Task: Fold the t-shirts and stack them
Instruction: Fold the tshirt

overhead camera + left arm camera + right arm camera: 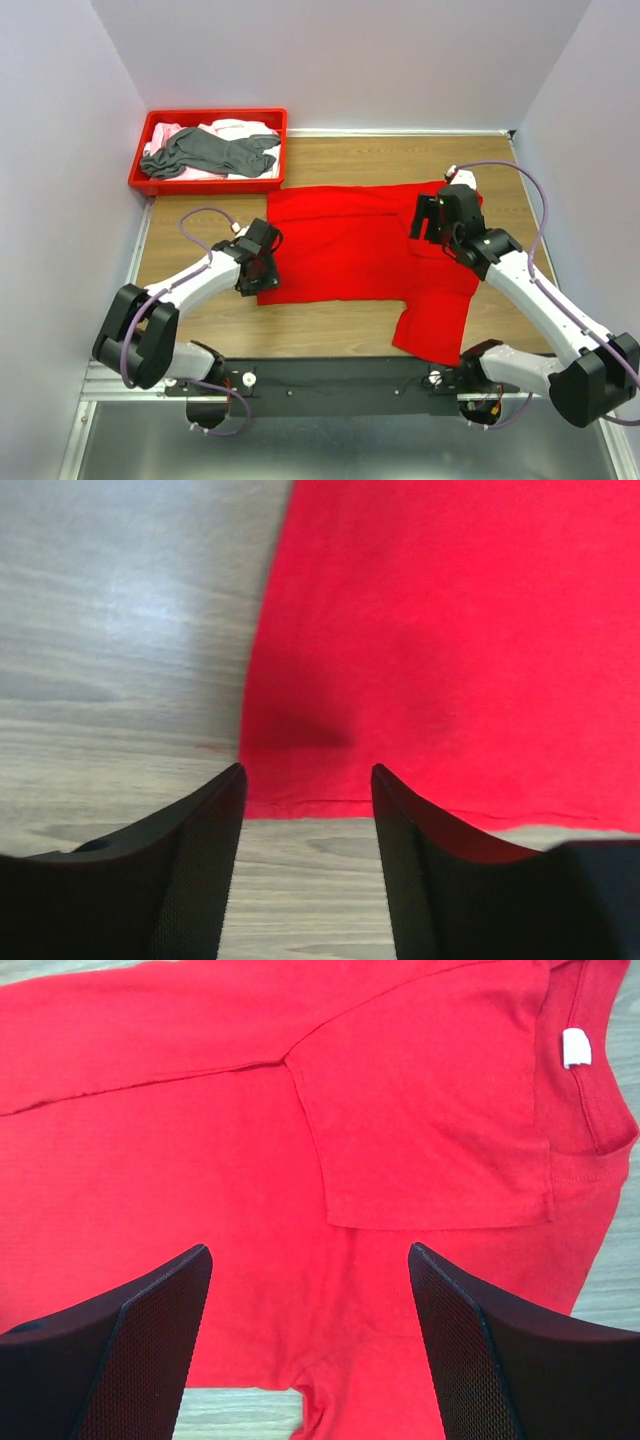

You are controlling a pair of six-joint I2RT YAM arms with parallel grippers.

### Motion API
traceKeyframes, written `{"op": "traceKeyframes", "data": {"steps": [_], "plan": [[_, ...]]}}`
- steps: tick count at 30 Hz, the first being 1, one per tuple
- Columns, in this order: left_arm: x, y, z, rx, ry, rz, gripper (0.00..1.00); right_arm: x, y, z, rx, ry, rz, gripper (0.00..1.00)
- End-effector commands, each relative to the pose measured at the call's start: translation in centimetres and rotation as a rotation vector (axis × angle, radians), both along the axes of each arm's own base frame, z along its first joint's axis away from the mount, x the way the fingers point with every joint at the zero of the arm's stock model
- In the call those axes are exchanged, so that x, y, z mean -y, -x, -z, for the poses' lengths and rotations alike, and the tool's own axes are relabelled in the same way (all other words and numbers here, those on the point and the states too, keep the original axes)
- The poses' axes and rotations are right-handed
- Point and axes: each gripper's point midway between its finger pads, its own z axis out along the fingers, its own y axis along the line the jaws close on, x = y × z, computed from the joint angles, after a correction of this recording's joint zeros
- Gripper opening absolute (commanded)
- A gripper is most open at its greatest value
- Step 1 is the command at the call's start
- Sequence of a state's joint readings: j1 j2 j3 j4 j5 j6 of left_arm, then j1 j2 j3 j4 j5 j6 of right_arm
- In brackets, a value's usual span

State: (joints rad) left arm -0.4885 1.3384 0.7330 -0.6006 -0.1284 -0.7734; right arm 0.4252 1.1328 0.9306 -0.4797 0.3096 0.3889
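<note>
A bright red t-shirt (350,240) lies spread on the wooden table, its far edge folded in and one sleeve (435,320) hanging toward the near edge. My left gripper (265,280) hovers open at the shirt's near-left corner. In the left wrist view the hem (330,805) runs between the left gripper's fingers, with red cloth between the tips. My right gripper (428,228) stands open over the shirt's right part. The right wrist view has the right gripper (310,1250) above flat cloth, a folded-in sleeve (430,1140) and the white neck label (576,1048).
A red plastic tray (210,113) sits at the back left, holding a dark grey t-shirt (210,150) on top of pale pink ones (240,128). Bare wood (340,160) runs behind the red shirt. White walls close in on three sides.
</note>
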Motion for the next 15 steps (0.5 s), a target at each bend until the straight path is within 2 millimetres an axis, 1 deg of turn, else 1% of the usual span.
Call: {"op": "traceKeyframes", "data": {"steps": [1,5,8,10,15], "plan": [[-1.3,1.2,1.7,-0.052,-0.059,-0.071,0.58,0.1,0.6,0.4,0.001,-0.015,0.006,0.86],[-0.9,1.5,2.1,-0.086,-0.092,-0.070,0.58,0.3,0.7,0.1,0.018,-0.018,0.004,0.86],[-0.8,1.9,1.9,-0.104,-0.136,-0.079,0.57,0.2,0.8,-0.1,0.029,-0.026,-0.004,0.86],[-1.1,1.7,1.9,-0.103,-0.159,-0.084,0.57,0.2,0.9,-0.4,0.040,-0.031,-0.004,0.86],[-0.9,2.2,2.0,-0.131,-0.174,-0.090,0.56,0.2,1.0,-0.7,0.054,-0.037,-0.006,0.86]]}}
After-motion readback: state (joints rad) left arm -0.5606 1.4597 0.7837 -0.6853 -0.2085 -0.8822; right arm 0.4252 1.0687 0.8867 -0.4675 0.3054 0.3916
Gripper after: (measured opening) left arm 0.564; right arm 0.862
